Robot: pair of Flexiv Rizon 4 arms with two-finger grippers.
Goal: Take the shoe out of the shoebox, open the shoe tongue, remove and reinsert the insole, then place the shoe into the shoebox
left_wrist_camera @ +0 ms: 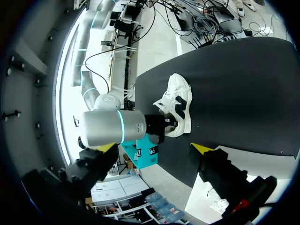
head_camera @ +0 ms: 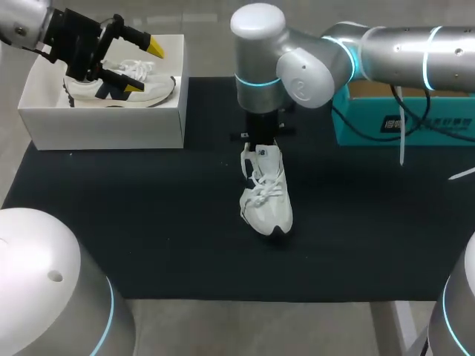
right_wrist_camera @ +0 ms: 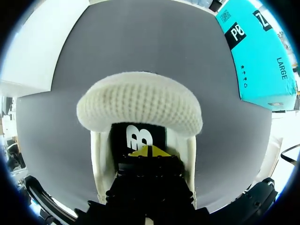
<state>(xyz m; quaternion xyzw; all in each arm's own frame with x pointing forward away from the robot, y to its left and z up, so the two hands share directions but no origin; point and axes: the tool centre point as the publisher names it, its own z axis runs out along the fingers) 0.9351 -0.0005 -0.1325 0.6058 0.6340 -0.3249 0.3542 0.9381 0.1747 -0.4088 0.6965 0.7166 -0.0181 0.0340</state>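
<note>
We are holding the right tool (right_wrist_camera: 149,151) inside the shoe (head_camera: 269,200), toe pointing near, grip shut; the left tool (head_camera: 143,67) is hanging apart, far left.

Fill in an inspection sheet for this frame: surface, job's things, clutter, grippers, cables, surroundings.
Surface: black mat covering the table.
Job's things: white shoebox at the far left, first shoe inside; second shoe upright at mid-mat.
Clutter: teal box at the far right.
Grippers: left gripper open above the shoebox; right gripper reaching into the second shoe's opening, shut.
Cables: black cable running across the teal box.
Surroundings: grey floor and lab equipment.
</note>
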